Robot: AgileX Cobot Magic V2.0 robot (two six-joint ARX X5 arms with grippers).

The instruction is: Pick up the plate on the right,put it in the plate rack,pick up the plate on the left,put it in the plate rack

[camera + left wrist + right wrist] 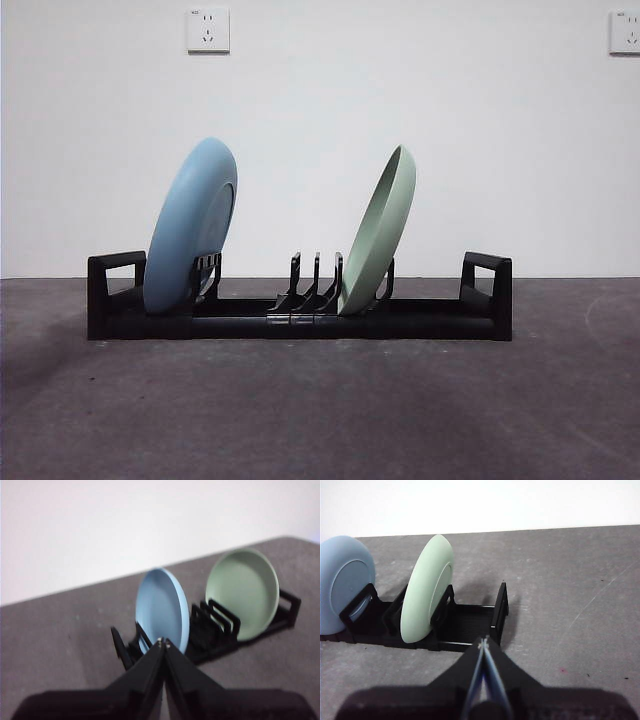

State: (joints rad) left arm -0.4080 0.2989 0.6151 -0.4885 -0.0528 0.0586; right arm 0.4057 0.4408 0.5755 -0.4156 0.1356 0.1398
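The plate rack [300, 318] is seen lying lengthwise across the grey worktop [320, 410], with a boxy loop handle at each end. A blue plate [190, 228] is stood on edge in the slots near the left end of the rack, tilted so that its top leans to the right. A green plate [378, 232] is stood on edge in slots right of the middle, tilted the same way. Three empty divider prongs [316, 280] are seen between the two plates. Neither plate is touched by an arm. The left gripper [164, 642] is held above the worktop near the blue plate's end of the rack, with its jaws pressed together on nothing. The right gripper [483, 641] is held near the rack's other end, beside the green plate, its jaws likewise closed together and empty. Two wall sockets [208, 30] are seen on the white wall behind.
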